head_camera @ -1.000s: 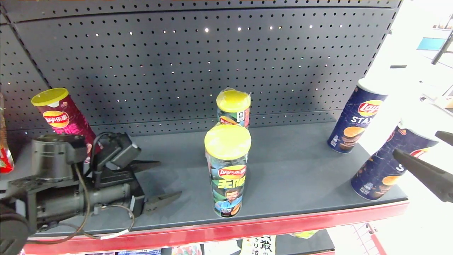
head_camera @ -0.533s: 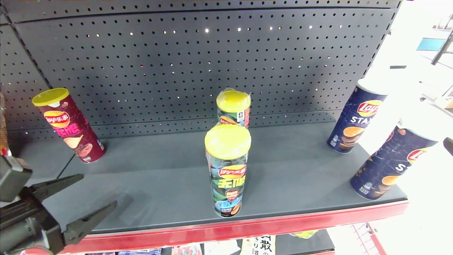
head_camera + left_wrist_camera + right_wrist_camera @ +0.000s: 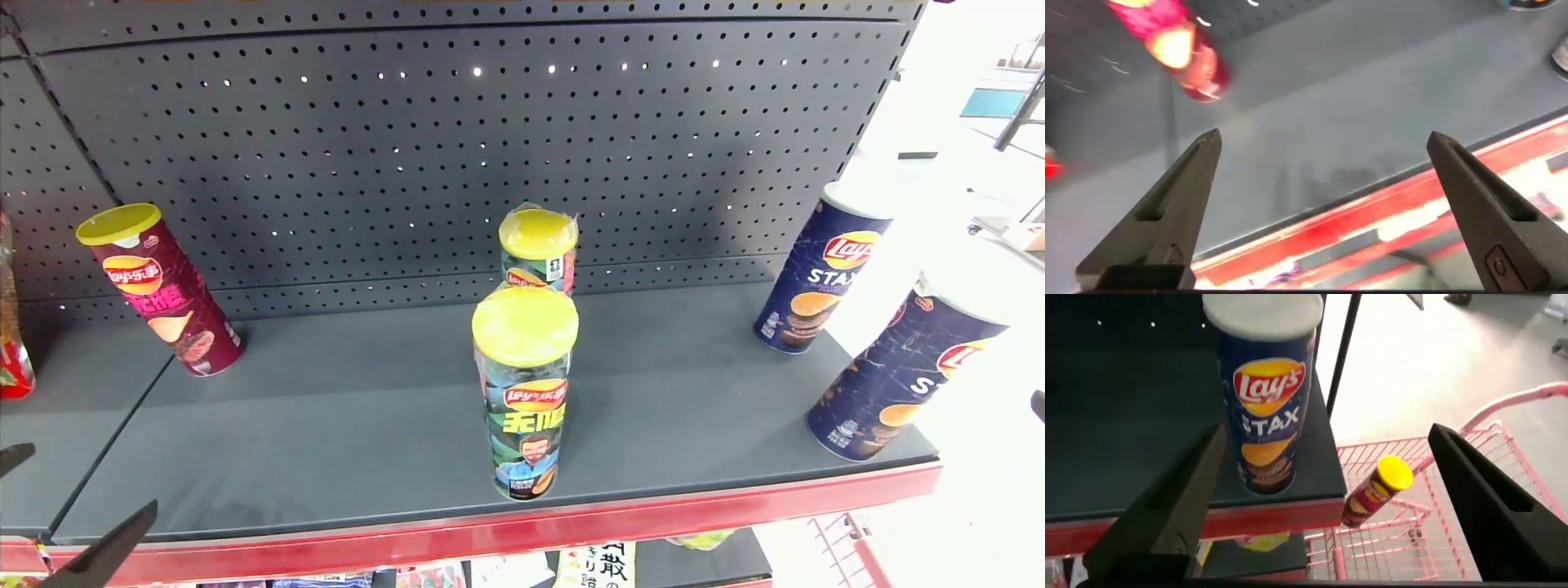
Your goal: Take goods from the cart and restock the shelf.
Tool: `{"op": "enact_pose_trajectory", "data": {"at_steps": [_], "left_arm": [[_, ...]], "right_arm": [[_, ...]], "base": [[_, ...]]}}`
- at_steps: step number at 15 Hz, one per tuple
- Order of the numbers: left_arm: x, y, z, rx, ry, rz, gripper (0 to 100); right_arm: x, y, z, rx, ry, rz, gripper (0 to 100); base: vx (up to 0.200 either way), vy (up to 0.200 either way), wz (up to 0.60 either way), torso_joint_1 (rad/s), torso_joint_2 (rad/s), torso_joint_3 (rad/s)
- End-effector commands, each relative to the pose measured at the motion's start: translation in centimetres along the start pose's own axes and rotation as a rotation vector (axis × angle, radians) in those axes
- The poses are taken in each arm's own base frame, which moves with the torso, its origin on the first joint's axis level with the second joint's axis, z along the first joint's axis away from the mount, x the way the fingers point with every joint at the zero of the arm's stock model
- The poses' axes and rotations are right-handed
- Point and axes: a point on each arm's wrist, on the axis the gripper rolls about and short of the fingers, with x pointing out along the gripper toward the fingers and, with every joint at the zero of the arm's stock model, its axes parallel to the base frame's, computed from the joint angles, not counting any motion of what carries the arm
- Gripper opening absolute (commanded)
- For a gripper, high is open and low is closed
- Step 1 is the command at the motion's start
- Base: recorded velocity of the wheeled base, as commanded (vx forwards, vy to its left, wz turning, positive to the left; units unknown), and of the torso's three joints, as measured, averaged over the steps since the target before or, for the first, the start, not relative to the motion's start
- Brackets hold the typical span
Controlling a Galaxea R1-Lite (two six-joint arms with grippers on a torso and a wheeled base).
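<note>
A maroon chip can (image 3: 159, 286) with a yellow lid stands upright at the left of the dark shelf (image 3: 343, 425). My left gripper (image 3: 61, 506) hangs open and empty at the shelf's front left corner, well clear of that can. In the left wrist view the left gripper (image 3: 1324, 137) is spread wide over the shelf's red front lip (image 3: 1388, 208), with the maroon can (image 3: 1176, 41) blurred beyond. My right gripper (image 3: 1328, 433) is open and empty, off the shelf's right end. Beyond it lies another maroon can (image 3: 1376, 490) in the pink cart (image 3: 1470, 416).
Two green cans stand mid-shelf, one at the front (image 3: 525, 392) and one behind (image 3: 538, 249). Two blue cans (image 3: 820, 273) (image 3: 906, 367) stand at the right end; the nearer blue can (image 3: 1264, 392) is close to my right gripper. A pegboard wall (image 3: 457, 147) backs the shelf.
My left gripper has drawn back from beside the maroon can, up and left off the shelf's front. The right gripper has slid out past the right edge. The cans stayed put.
</note>
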Motion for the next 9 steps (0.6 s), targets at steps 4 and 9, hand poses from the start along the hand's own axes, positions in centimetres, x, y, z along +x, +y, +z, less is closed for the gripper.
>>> {"op": "enact_pose_trajectory", "data": {"at_steps": [4, 9], "left_arm": [[-0.7, 0.1, 0.0, 0.043, 0.000, 0.111, 100], [-1.2, -0.2, -0.6, 0.039, -0.013, 0.122, 100]], "right_arm": [[-1.2, -0.2, -1.8, 0.031, 0.046, -0.022, 100], [-1.4, -0.2, -2.4, -0.001, 0.053, -0.022, 100]], "base": [[-0.050, -0.050, 0.00, 0.001, 0.00, 0.002], [-0.200, 0.000, 0.00, -0.003, 0.00, 0.000]]}}
